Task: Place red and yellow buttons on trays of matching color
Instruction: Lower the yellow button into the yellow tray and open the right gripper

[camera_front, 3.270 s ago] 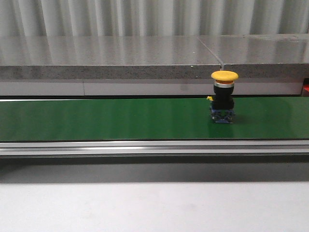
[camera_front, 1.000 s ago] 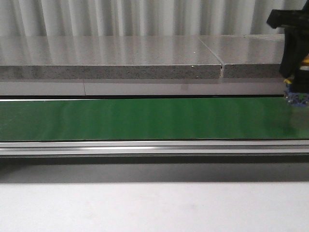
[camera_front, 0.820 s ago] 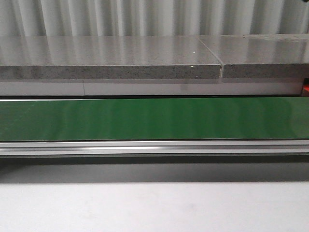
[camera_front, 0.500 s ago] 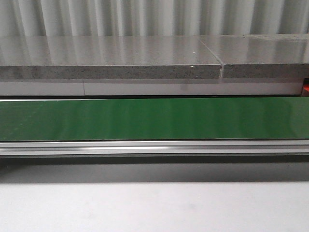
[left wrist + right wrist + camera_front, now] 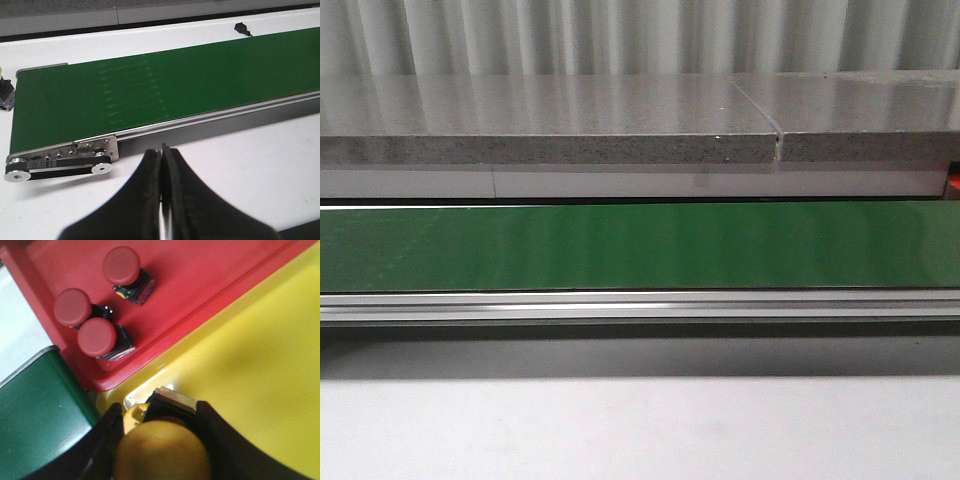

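Note:
In the right wrist view my right gripper (image 5: 159,412) is shut on a yellow button (image 5: 162,452) with a black body, held just above the corner of the yellow tray (image 5: 250,365). Beside it the red tray (image 5: 200,285) holds three red buttons (image 5: 121,265) (image 5: 72,306) (image 5: 97,337). My left gripper (image 5: 161,152) is shut with nothing in it, hovering over the white table in front of the green conveyor belt (image 5: 150,90). Neither gripper shows in the front view, where the belt (image 5: 640,245) carries nothing.
The belt's end roller and metal bracket (image 5: 60,160) lie close to the left gripper. A small dark part with a yellow speck (image 5: 5,92) is cut off at the frame edge beyond the belt end. A grey stone ledge (image 5: 550,125) runs behind the belt.
The yellow button that stood on the belt was taken by the right gripper and carried out of the front view to the right. The belt has stayed bare since.

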`<state>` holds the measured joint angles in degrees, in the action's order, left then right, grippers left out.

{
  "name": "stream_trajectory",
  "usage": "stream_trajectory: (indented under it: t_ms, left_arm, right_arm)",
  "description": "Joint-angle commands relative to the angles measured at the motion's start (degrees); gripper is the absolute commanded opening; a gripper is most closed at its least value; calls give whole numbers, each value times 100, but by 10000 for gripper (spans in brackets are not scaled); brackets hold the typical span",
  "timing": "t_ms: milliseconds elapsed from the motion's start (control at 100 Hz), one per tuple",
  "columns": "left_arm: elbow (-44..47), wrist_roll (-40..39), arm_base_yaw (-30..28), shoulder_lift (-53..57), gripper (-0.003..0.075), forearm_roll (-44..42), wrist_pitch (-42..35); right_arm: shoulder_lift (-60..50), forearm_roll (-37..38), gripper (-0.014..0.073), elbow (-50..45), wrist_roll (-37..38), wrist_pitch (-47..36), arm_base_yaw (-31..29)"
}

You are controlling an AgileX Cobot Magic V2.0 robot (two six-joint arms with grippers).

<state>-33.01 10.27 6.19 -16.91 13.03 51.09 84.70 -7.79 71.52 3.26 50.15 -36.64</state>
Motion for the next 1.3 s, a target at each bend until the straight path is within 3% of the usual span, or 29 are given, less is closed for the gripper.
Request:
stream_trajectory:
  t_ms: [0,450,900,990,1140,1290]
  left_arm:
    - [-141,-6,28,-57,-20,133,-397]
    - [-141,-6,28,-57,-20,133,-397]
    - [-141,-6,28,-57,-20,133,-397]
    - [-141,-6,28,-57,-20,133,-397]
    - [-141,-6,28,-57,-20,133,-397]
    - [-141,-6,28,-57,-20,133,-397]
  right_arm:
    - [-53,1,221,144,-2,-356,-131]
    - [711,-30,221,-441,3,-1330,-153]
    - [1455,-205,223,-459,3,-1660,-148]
    - [1463,-227,287,-459,3,-1680,-137]
    - [1452,-236,549,-459,3,-1684,-121]
    - [1311,-236,570,-459,3,-1596,-121]
